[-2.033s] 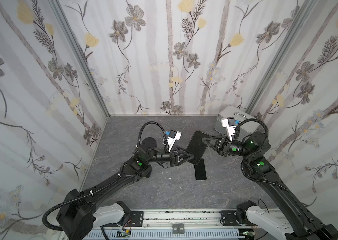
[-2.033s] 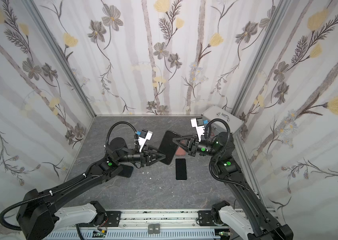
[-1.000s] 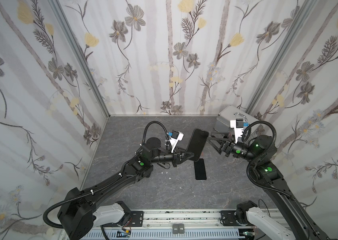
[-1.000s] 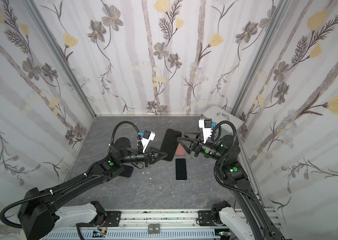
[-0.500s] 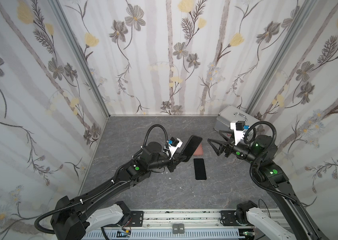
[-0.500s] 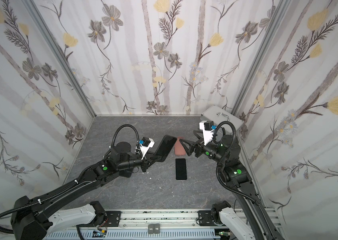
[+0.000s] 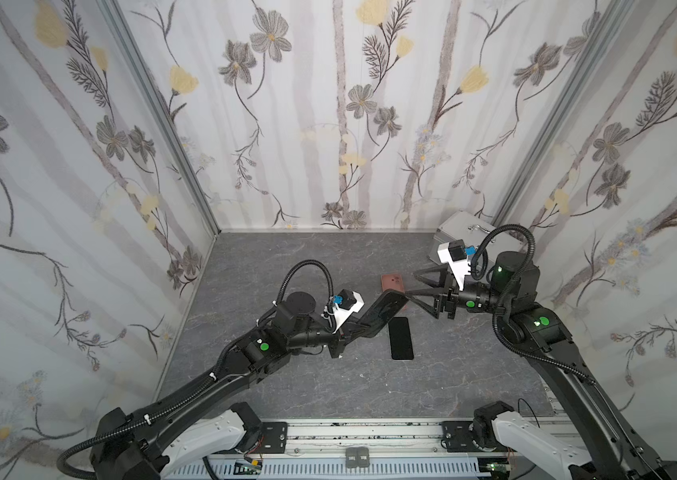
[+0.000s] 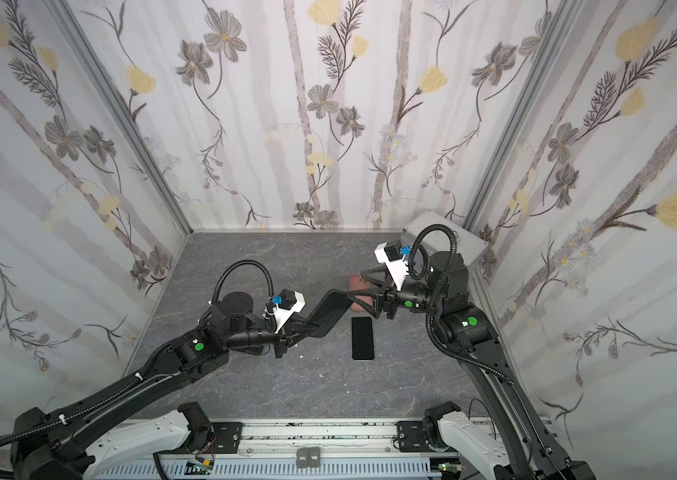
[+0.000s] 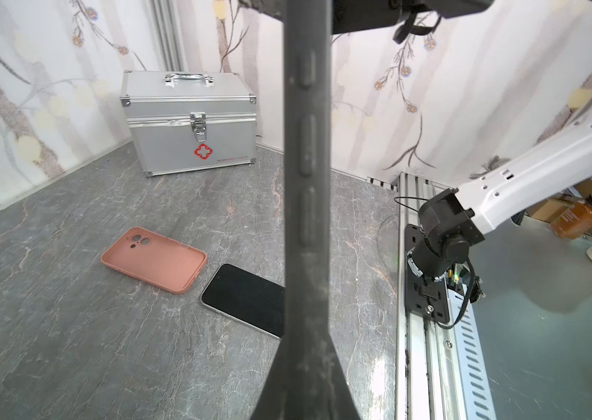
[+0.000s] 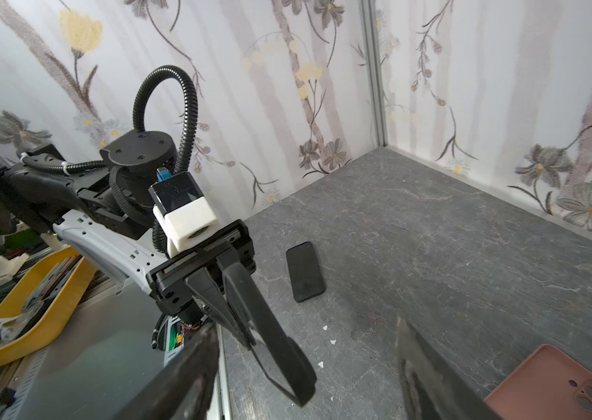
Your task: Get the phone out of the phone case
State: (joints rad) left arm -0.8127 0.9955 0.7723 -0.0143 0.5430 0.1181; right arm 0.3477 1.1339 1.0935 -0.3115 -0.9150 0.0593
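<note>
Your left gripper (image 7: 359, 328) is clamped on one end of a dark case (image 7: 382, 309) and holds it in the air, tilted, above the table (image 7: 287, 374). Your right gripper (image 7: 411, 286) is spread wide and grasps nothing, one finger close to the case's far end. A bare black phone (image 7: 401, 338) lies flat on the table under and just beside the raised case, and an empty pink case (image 7: 391, 284) lies next to it. Whether the dark case has a phone in it, I cannot tell. It looks light and soft, and in a top view it seems to bow (image 8: 328, 311), so expect it to flex rather than lever. Take it by a rim or corner and peel. The phone is probably stiff, smooth and easily scratched, so hold it by its long edges, not its face. The left wrist view shows the dark case (image 9: 307, 182) edge-on with raised button covers. It also shows the pink case's hollow inside (image 9: 154, 258) and a silver box (image 9: 189, 123) at the wall, but it hides part of the phone (image 9: 247, 298). The right wrist view shows the far end of the case (image 10: 262, 327) lying between the open fingers of the right gripper (image 10: 306, 323), closer to one of them.
</note>
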